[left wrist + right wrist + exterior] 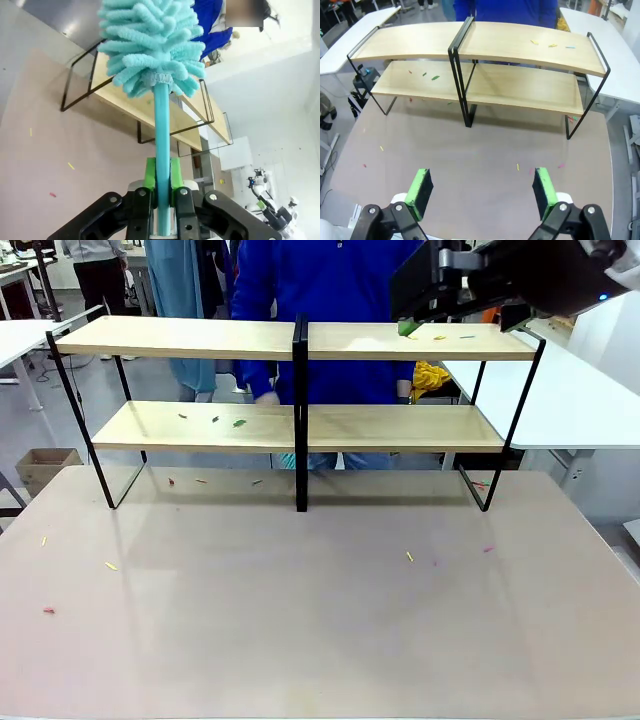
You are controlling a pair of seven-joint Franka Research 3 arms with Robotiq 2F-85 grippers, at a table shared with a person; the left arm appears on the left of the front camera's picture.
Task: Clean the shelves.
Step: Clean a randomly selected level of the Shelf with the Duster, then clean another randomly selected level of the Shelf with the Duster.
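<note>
Duster (150, 45) upright, left end effector (163, 176) clamped

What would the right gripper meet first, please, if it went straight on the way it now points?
Probably the beige tabletop just before the shelves. The open right gripper has nothing nearer, though depth is unclear.

A smooth beige tabletop (320, 640) takes the near part of the room. A plain white table (15, 340) stands at the left and a second white table (570, 400) at the right. On the grey floor (30, 425), near the left one, sits a small brown cardboard box (45, 468).
</note>
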